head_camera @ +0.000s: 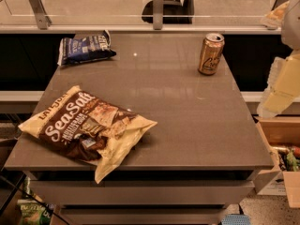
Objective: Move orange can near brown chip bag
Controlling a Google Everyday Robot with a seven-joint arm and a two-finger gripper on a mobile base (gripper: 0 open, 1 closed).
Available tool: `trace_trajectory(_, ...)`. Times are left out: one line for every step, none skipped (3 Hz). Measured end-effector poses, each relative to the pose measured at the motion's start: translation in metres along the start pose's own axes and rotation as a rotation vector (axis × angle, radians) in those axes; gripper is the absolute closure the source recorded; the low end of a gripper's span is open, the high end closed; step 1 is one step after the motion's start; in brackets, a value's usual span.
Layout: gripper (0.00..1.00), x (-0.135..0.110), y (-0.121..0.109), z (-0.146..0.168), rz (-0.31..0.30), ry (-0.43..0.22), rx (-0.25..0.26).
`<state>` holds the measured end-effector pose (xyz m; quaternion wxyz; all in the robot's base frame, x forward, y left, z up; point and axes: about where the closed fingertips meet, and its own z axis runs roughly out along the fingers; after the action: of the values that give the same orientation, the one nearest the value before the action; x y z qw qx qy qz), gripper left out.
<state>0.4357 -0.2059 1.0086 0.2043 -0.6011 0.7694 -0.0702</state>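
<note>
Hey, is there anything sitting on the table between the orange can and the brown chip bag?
Nothing visible. Bare tabletop runs from the orange can, far right, to the brown chip bag, near left. The blue bag lies far left, off that line. The tool hangs at the right edge, past the tabletop.

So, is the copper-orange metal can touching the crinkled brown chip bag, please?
No, the can stands back-right, the chip bag front-left, and the claw right of the table.
</note>
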Motion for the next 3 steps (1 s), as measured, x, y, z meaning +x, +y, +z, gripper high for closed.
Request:
trace_trajectory(0.00,0.000,0.000,0.000,0.000,0.000,0.000)
trace_trajectory(0.00,-0.001,-0.003,-0.006,0.023,-0.009,0.030)
trace_trajectory(0.00,0.002,-0.012,-0.005,0.093,-0.040,0.071)
